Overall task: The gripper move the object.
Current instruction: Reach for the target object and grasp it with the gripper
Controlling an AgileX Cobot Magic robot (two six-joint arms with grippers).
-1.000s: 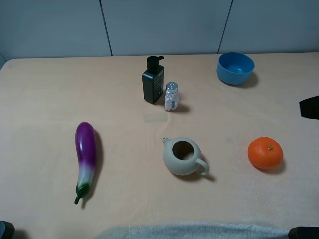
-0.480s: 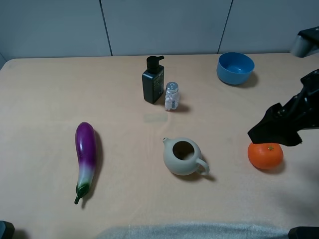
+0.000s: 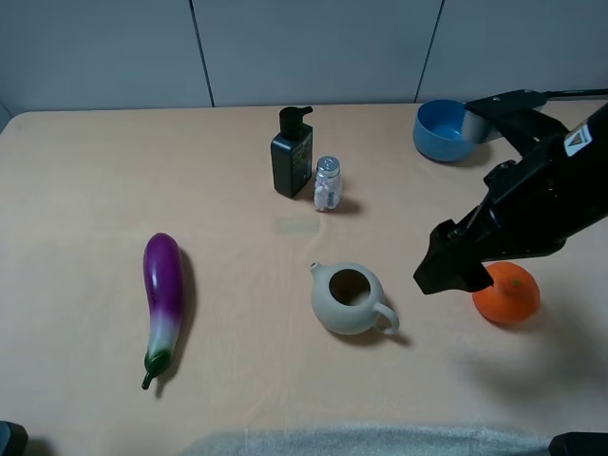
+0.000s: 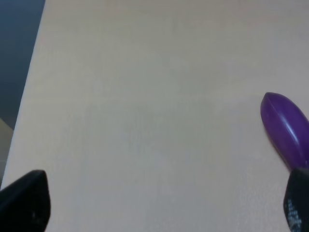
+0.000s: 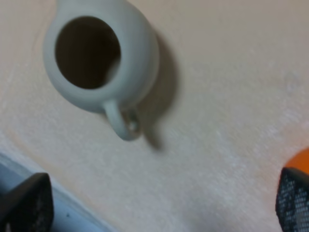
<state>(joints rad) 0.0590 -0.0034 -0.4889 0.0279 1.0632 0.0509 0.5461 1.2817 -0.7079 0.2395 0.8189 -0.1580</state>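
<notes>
The pale grey-beige lidless teapot (image 3: 347,299) stands upright near the table's middle front, spout pointing back left, loop handle pointing front right. My right gripper (image 3: 445,270) hangs above the table just right of the teapot, apart from it. In the right wrist view the teapot (image 5: 101,58) lies ahead of the right gripper (image 5: 159,212), whose fingers (image 5: 24,203) stand wide apart and empty. My left gripper (image 4: 159,208) is open and empty over bare table.
A purple eggplant (image 3: 163,299) lies at the left and shows in the left wrist view (image 4: 285,128). An orange (image 3: 518,296) sits under my right arm. A blue bowl (image 3: 442,133), a black pump bottle (image 3: 292,152) and a small jar (image 3: 327,183) stand at the back. A grey cloth (image 3: 361,442) lies along the front edge.
My right arm has come in from the right edge and moved left and forward toward the teapot, now partly covering the orange. The teapot and other things have not moved.
</notes>
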